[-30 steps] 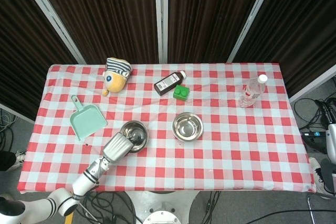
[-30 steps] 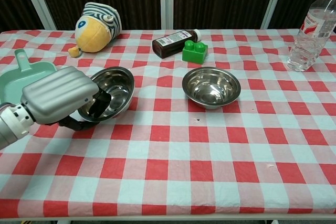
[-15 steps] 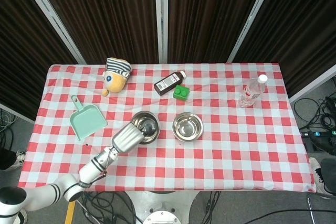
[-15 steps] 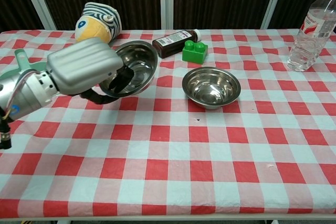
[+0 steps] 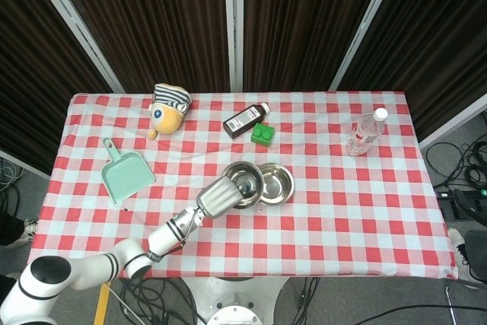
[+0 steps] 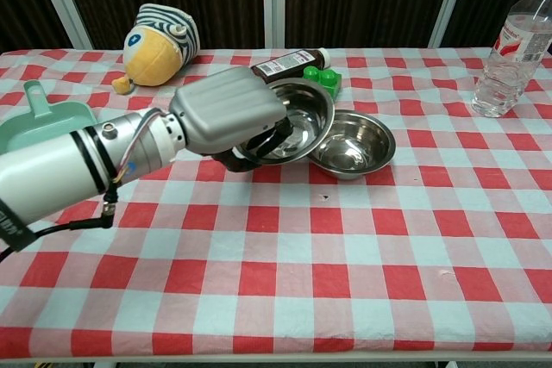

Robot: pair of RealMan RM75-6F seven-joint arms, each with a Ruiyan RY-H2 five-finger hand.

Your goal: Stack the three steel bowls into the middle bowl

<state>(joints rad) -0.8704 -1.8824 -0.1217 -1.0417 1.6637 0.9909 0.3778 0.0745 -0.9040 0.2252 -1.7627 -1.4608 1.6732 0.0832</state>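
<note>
Head view: a steel bowl (image 5: 246,183) is held by the left hand (image 5: 218,196) near the middle of the red-and-white checked tablecloth (image 5: 358,203), with the arm reaching in from 7 o'clock. The fingers are curled over the bowl's near rim, some of them inside it. The held bowl is tilted, with its opening turned partly toward the hand, and it overlaps the left edge of a second steel bowl (image 5: 275,183) resting on the cloth at its 3 o'clock. Whether the two rims touch cannot be told. The right hand is partly seen at the right edge of this view.

In the chest view the held bowl (image 6: 297,121) is seen raised above the cloth, with the hand (image 6: 229,112) covering its left side, and the resting bowl (image 6: 356,143) is partly hidden behind it.

At 11 o'clock from the bowls a striped plush toy (image 5: 169,107) lies near the far edge. A mint dustpan (image 5: 125,173) lies at 9 o'clock. At 12 o'clock a dark brown bottle (image 5: 246,120) lies on its side, with a green building block (image 5: 262,134) just beside it. A clear water bottle (image 5: 365,133) stands at 2 o'clock, well apart.
</note>
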